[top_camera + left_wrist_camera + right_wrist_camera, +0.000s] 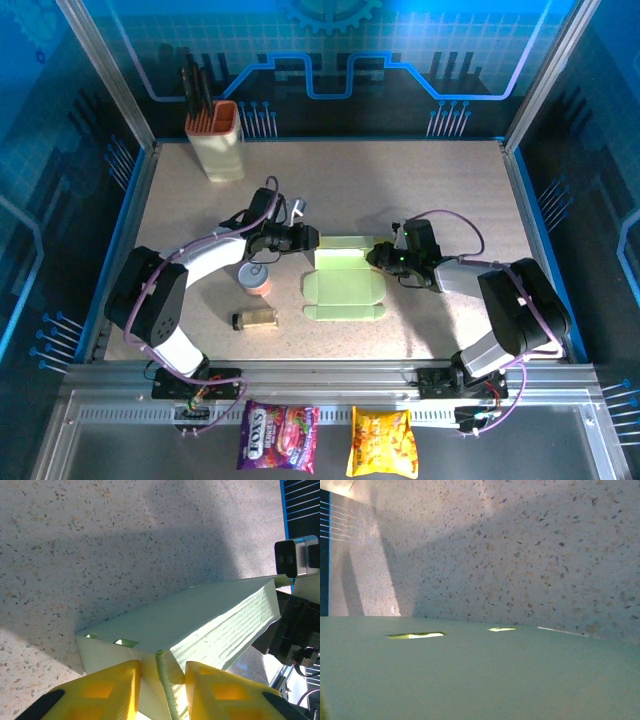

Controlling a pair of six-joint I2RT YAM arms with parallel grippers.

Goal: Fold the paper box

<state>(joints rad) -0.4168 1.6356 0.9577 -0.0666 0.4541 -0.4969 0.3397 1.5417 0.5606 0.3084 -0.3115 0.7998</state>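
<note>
The paper box (345,285) is a pale green creased cut-out in the middle of the table, its far panel raised. My left gripper (308,241) is at its far left corner. In the left wrist view the yellow fingers (100,695) stand close either side of an upright folded flap of the paper box (200,620), and the left gripper (162,680) is part open. My right gripper (380,257) is against the card's right edge. In the right wrist view a green panel with two slots (480,680) hides the fingers.
A cream knife holder with an orange rim (220,140) stands at the back left. A small tin (258,278) and a lying jar (257,319) sit left of the card. Two snack packets (278,437) lie below the front rail. The right arm's camera (292,556) is close by.
</note>
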